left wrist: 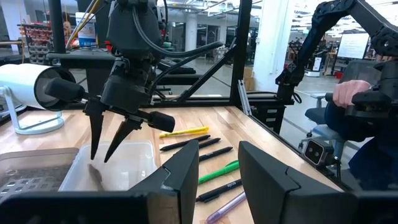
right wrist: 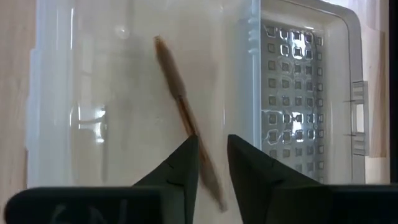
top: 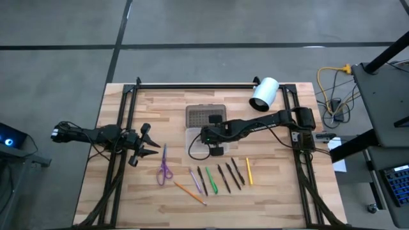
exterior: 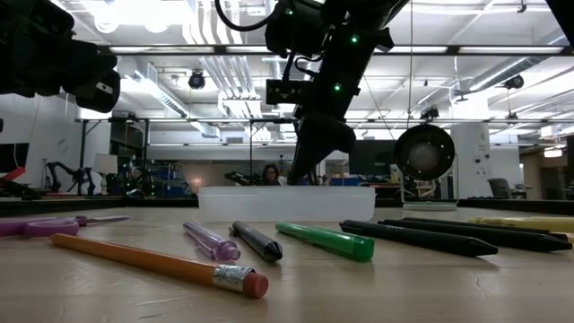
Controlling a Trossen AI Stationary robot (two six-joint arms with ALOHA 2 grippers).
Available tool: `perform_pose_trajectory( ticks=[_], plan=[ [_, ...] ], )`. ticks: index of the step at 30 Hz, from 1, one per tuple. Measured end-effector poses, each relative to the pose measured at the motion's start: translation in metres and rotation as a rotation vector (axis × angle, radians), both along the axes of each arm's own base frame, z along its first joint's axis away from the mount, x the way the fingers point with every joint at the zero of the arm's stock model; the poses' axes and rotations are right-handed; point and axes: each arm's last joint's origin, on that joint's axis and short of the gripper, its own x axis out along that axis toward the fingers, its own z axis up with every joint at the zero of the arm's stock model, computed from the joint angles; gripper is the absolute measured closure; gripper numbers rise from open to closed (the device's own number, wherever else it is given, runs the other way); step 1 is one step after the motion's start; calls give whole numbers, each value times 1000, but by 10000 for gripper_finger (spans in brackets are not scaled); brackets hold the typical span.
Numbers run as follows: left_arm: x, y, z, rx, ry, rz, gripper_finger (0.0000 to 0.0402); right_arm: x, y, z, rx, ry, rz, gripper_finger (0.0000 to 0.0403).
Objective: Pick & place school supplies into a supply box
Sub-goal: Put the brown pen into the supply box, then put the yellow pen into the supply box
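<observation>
Right arm reaches across the table, its right gripper (top: pixel 206 135) pointing down over the clear supply box (top: pixel 197 142), fingers parted above a brown pencil (right wrist: pixel 184 114) lying inside. Left gripper (top: pixel 149 147) waits open near the purple-handled scissors (top: pixel 164 168). Remaining pens (top: pixel 223 177) lie in a row nearby.

The brown pen (right wrist: pixel 185 118) in the supply box (right wrist: pixel 56 93) runs partly hidden behind the right fingers (right wrist: pixel 183 165).

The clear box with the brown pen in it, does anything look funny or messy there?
Nothing is spilled or broken. The brown pen just lies slanted across the clear box, under the right tool, whose fingers are open. The other pens lie on the table.
</observation>
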Motion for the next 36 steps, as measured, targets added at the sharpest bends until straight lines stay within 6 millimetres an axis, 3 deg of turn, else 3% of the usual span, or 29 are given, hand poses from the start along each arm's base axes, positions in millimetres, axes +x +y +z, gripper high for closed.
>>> perform_pose_trajectory(
  ticks=[12,36],
  plan=[
    [0,0,0,0,0,0,303,-2,0,4,-2,18,-1,290],
    [0,0,0,0,0,0,303,3,1,31,94,-37,-208,323]
  ],
)
